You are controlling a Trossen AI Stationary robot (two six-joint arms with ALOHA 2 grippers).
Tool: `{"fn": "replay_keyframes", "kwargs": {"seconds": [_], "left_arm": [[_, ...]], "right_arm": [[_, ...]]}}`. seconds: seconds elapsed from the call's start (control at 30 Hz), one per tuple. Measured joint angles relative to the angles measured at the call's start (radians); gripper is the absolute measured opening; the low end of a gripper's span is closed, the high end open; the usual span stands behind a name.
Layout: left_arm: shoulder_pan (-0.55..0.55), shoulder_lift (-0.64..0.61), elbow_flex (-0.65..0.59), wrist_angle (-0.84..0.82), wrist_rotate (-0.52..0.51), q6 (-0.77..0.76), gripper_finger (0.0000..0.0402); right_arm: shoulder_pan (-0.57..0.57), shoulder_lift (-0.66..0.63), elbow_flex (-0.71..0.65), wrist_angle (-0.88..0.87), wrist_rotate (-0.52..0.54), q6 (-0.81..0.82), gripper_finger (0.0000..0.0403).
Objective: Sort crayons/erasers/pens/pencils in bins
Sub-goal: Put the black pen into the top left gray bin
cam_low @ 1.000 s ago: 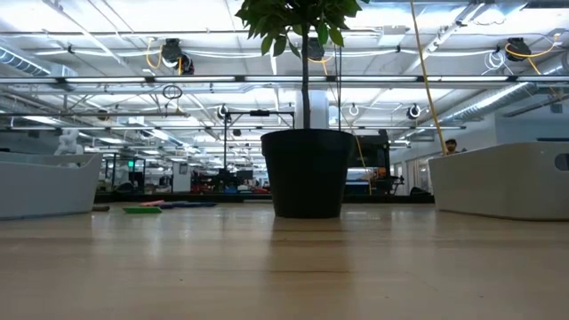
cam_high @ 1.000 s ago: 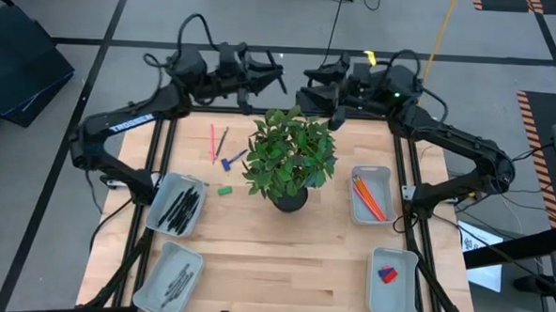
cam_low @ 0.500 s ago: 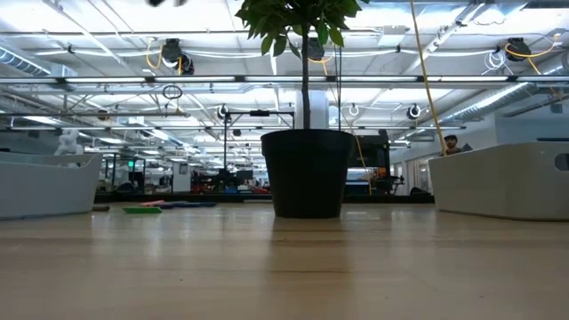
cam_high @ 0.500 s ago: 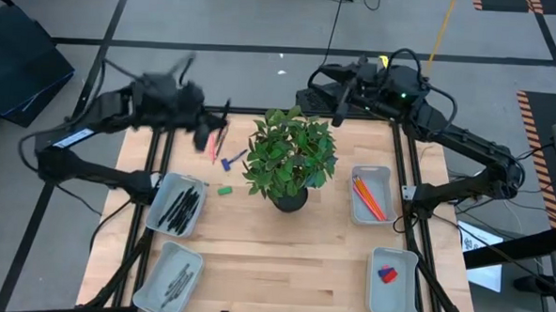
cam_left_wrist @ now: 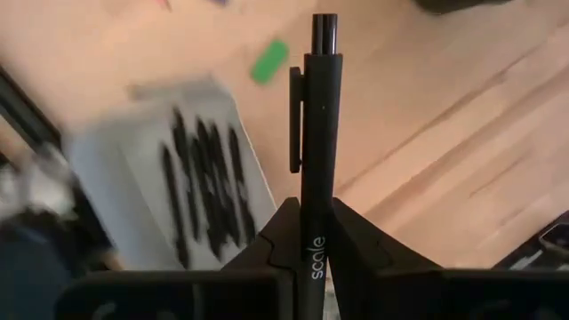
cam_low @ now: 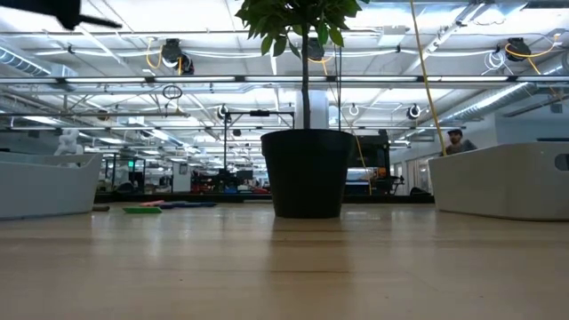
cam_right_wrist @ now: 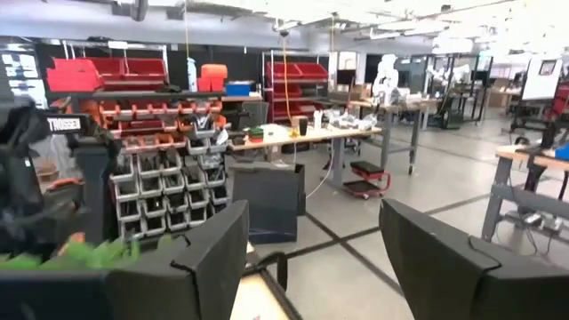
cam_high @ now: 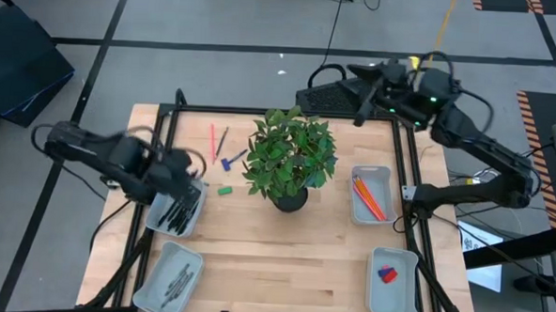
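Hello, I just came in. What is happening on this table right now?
The robot is sorting stationery into bins. The left tool is shut on a black pen and hangs over the bin of pens on the table's left side. The right tool is open and waits behind the table's far edge. A red pencil, a green eraser and a few other pieces lie loose beside the potted plant.
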Motion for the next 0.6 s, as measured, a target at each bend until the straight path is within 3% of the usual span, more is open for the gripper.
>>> {"fn": "replay_keyframes", "kwargs": {"seconds": [0.27,0.6], "left_arm": [[-0.069,0.064,-0.293,0.097,0.134,-0.317,0.0034],[0.046,0.119,-0.523,0.207,0.216,-0.296,0.0043]], "right_arm": [[0.038,-0.121,0.0,-0.248,-0.083,0.015,0.0244],[0.172,-0.175,0.0,-0.402,-0.081,0.066,0.0244]]}}
